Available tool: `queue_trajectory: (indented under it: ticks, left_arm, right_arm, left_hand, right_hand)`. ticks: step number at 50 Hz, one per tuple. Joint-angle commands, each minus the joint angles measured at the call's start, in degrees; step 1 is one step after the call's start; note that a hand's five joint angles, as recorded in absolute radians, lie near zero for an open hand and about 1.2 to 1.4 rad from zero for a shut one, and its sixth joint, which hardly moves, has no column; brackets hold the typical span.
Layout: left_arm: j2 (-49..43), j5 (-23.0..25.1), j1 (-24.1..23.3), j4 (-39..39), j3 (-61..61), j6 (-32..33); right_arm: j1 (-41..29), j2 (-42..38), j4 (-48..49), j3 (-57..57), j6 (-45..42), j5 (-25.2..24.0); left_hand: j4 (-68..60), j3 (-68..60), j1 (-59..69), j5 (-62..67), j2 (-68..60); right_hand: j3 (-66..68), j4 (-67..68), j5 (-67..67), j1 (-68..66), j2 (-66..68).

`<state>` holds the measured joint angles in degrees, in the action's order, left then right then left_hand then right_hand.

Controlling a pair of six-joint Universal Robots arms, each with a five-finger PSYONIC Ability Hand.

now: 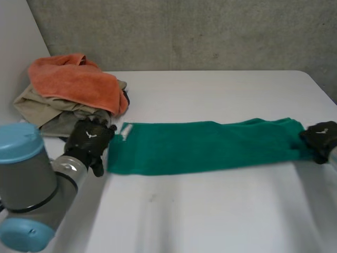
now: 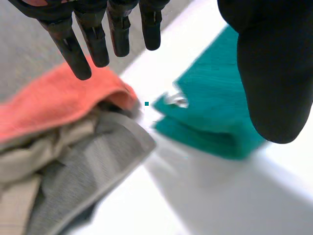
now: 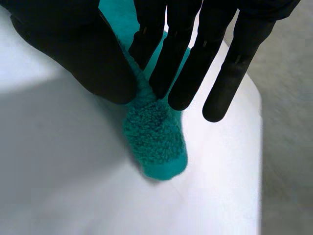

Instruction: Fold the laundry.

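**Task status.** The green towel (image 1: 200, 145) is lying across the middle of the desk (image 1: 210, 211) as a long, narrow strip. It is apparently already folded once lengthwise, and the crosswise folds are judged to be outstanding. A pile of unfolded laundry is sitting at the desk's far left corner, where an orange towel (image 1: 73, 79) is resting on top of beige and grey garments (image 1: 42, 105). The task is therefore judged to be at an early stage.

**Hand pose.** The left hand (image 1: 90, 138) is hovering at the strip's left end, just beside the pile. Its fingers (image 2: 98, 44) are extending straight, apart from the thumb, and are grasping nothing. The towel's labelled corner is lying below the gap between them. The right hand (image 1: 320, 138) is sitting at the strip's right end. Its fingers (image 3: 190, 73) and thumb are pinching the towel's end between them, with a tuft of cloth protruding beyond the fingertips.
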<state>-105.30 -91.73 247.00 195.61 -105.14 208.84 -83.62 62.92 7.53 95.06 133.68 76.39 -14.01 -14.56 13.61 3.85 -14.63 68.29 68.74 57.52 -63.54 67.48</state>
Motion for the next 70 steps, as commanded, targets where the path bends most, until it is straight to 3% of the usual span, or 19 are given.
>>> queue_trajectory:
  ticks: [1,6,10,20,26,29,32,33,35,37,40,45,49,53,58,62,67,69,70]
  left_arm:
    - [7.56,0.06,0.15,0.30,-1.56,-0.19]
    - [7.83,0.24,0.85,0.30,-1.38,-0.19]
    - [7.65,0.24,1.47,0.57,-1.03,-0.19]
    - [7.04,-0.11,0.59,0.83,2.83,-0.98]
    - [7.13,-0.03,0.24,0.83,4.07,-4.31]
    - [6.95,-0.02,-0.02,0.83,4.33,-5.20]
    - [5.90,0.06,-0.81,0.83,5.03,-5.29]
    - [5.46,0.06,-1.08,0.83,5.38,-5.29]
    - [3.97,-0.02,-2.13,0.83,7.13,-5.20]
    - [3.00,-0.03,-2.92,0.83,8.54,-5.20]
    - [1.24,-0.11,-4.50,0.83,11.79,-5.20]
    - [-2.53,-0.11,-8.10,0.83,17.68,-5.29]
    - [-7.28,-0.11,-12.32,0.66,22.69,-5.37]
    - [-14.90,0.68,-17.93,0.30,28.48,-5.11]
    - [-23.71,0.77,-21.11,0.13,34.47,-4.67]
    - [-31.79,0.24,-21.38,0.04,41.67,-4.32]
    - [-38.57,-0.37,-21.29,-2.07,48.44,-2.74]
    - [-39.37,-2.48,-20.16,-2.86,49.77,-1.51]
    - [-39.37,-3.97,-19.37,-2.86,49.94,-1.07]
  right_arm:
    - [8.99,2.82,0.38,1.36,-7.02,0.77]
    - [12.69,3.00,2.13,0.83,-12.47,0.86]
    - [8.93,4.84,7.13,0.57,-13.62,0.86]
    - [-21.47,5.38,24.28,-1.36,-13.88,-2.29]
    - [-40.70,-5.41,25.25,-4.26,-16.77,-10.55]
    - [-45.21,-9.20,24.99,-4.00,-19.32,-11.09]
    - [-46.02,-10.27,24.99,-3.21,-21.44,-9.34]
    - [-45.93,-9.84,24.90,-2.69,-21.70,-7.07]
    - [-45.67,-8.96,24.90,-1.98,-20.83,-4.08]
    - [-45.67,-6.51,25.07,-0.93,-18.30,-0.57]
    - [-43.91,-1.41,24.81,0.74,-14.25,1.56]
    - [-37.68,6.68,23.85,5.66,4.51,2.09]
    - [-34.60,7.83,15.60,6.37,13.88,2.09]
    - [-29.06,7.66,6.28,6.98,16.35,2.01]
    - [-26.33,6.96,5.38,8.48,16.00,2.00]
    - [-25.71,4.85,7.05,9.01,15.91,2.18]
    - [-25.80,3.44,7.23,8.92,15.91,2.09]
    - [-25.89,3.09,7.32,8.83,15.82,2.09]
    - [-25.80,2.83,7.32,8.66,15.82,2.27]
  left_hand:
    - [0.77,1.31,-0.36,-0.61,1.38]
    - [0.60,1.15,-0.19,-0.44,1.22]
    - [0.77,1.31,-0.36,-0.61,1.38]
    - [0.60,1.15,-0.19,-0.44,1.22]
    - [0.60,1.15,-0.19,-0.44,1.22]
    - [0.60,1.15,-0.19,-0.44,1.22]
    - [0.60,1.15,-0.19,-0.44,1.22]
    - [0.60,1.15,-0.19,-0.44,1.22]
    - [0.60,1.15,-0.19,-0.44,1.22]
    - [0.60,1.15,-0.19,-0.44,1.22]
    - [0.60,1.15,-0.19,-0.44,1.22]
    - [0.60,1.15,-0.19,-0.44,1.22]
    - [0.94,1.48,-0.53,-0.78,1.55]
    - [0.94,1.48,-0.53,-0.78,1.55]
    - [0.60,1.15,-0.19,-0.44,1.22]
    - [0.43,0.98,-0.03,-0.28,1.05]
    - [-0.57,-0.03,0.98,0.73,0.04]
    - [-2.92,-2.37,3.32,3.07,-2.30]
    - [-4.26,-3.72,4.67,4.42,-3.65]
  right_hand:
    - [11.71,11.26,12.48,-16.46,12.52]
    - [11.71,11.26,12.48,-16.46,12.52]
    - [11.71,11.26,12.48,-16.46,12.52]
    - [11.71,11.26,12.48,-16.46,12.52]
    - [11.71,11.26,12.48,-16.46,12.52]
    - [11.71,11.26,12.48,-16.46,12.52]
    - [11.71,11.26,12.48,-16.46,12.52]
    - [-0.22,-0.68,0.54,-4.52,0.59]
    - [-37.81,-38.26,-37.04,33.06,-37.00]
    - [-58.29,-58.74,-57.52,53.54,-57.48]
    - [-58.29,-58.74,-57.52,53.54,-57.48]
    - [-58.29,-58.74,-57.52,53.54,-57.48]
    - [-58.29,-58.74,-57.52,53.54,-57.48]
    - [-58.29,-58.74,-57.52,53.54,-57.48]
    - [-58.29,-58.74,-57.52,53.54,-57.48]
    - [-43.48,-43.93,-42.71,38.73,-42.67]
    - [-35.36,-35.81,-34.59,30.61,-34.55]
    - [-25.13,-25.58,-24.36,20.38,-24.32]
    - [-10.58,-11.04,-9.82,5.84,-9.77]
